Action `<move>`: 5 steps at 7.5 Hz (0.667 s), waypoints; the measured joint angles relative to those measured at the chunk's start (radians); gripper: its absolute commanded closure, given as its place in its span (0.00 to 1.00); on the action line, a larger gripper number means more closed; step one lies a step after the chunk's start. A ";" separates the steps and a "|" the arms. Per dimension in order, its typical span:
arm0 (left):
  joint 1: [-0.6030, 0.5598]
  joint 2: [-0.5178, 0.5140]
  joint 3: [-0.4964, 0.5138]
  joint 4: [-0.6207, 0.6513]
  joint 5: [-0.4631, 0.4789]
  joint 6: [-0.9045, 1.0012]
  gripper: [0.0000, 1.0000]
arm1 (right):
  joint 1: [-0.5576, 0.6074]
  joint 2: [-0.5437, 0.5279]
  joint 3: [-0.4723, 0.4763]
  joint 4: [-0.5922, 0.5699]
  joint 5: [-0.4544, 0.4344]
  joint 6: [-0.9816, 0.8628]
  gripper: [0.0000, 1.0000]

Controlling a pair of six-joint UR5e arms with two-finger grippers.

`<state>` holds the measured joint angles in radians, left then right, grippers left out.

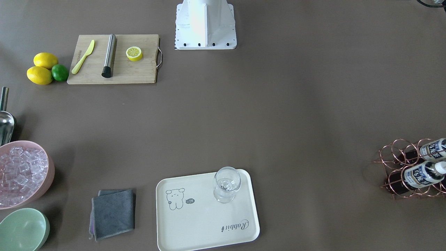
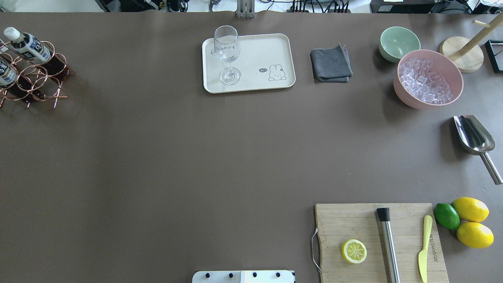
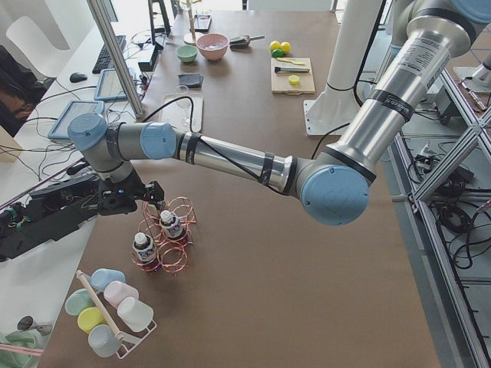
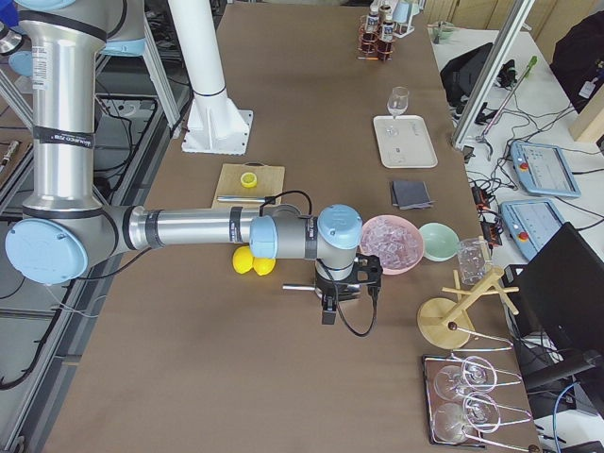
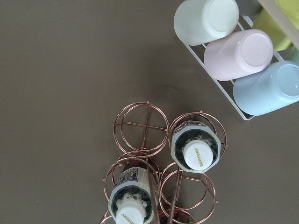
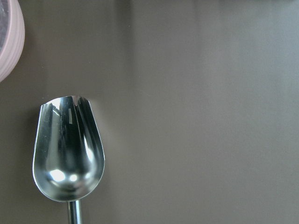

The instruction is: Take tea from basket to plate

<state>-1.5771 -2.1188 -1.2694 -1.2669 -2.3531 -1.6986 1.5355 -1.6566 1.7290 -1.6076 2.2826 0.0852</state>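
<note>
The copper wire basket point(image 2: 39, 74) stands at the table's far left, but at the far right in the front view point(image 1: 390, 153). Two tea bottles point(image 2: 29, 46) point(image 2: 4, 72) with white caps stand in its rings. The left wrist view looks straight down on one bottle point(image 5: 195, 147) and another point(image 5: 131, 200), beside an empty ring point(image 5: 140, 123). My left gripper point(image 3: 123, 205) hangs above the basket point(image 3: 182, 207); it is open. The cream plate point(image 2: 267, 51) point(image 1: 202, 219) carries a stemmed glass point(image 2: 227, 51). My right gripper point(image 4: 327, 316) hovers over the metal scoop; it is open.
A rack of pastel cups point(image 5: 233, 51) sits close beside the basket. The metal scoop point(image 6: 67, 149) point(image 2: 473, 135) lies by the pink ice bowl point(image 2: 428, 78). A green bowl point(image 2: 399, 43), a grey cloth point(image 2: 331, 65), a cutting board point(image 2: 353, 224) and lemons point(image 2: 471, 222) are on the right side.
</note>
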 measured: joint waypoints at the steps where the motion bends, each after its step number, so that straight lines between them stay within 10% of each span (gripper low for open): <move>1: 0.012 0.004 -0.003 0.001 -0.001 -0.001 0.24 | 0.000 0.000 -0.001 0.000 0.000 -0.001 0.00; 3: 0.032 0.003 -0.003 0.002 -0.020 -0.004 0.48 | 0.000 0.000 -0.002 0.000 0.000 -0.002 0.00; 5: 0.042 0.004 -0.008 0.004 -0.036 -0.004 1.00 | 0.000 -0.001 -0.003 0.001 0.000 -0.004 0.00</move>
<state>-1.5355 -2.1151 -1.2774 -1.2634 -2.3887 -1.7028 1.5355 -1.6575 1.7265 -1.6069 2.2826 0.0810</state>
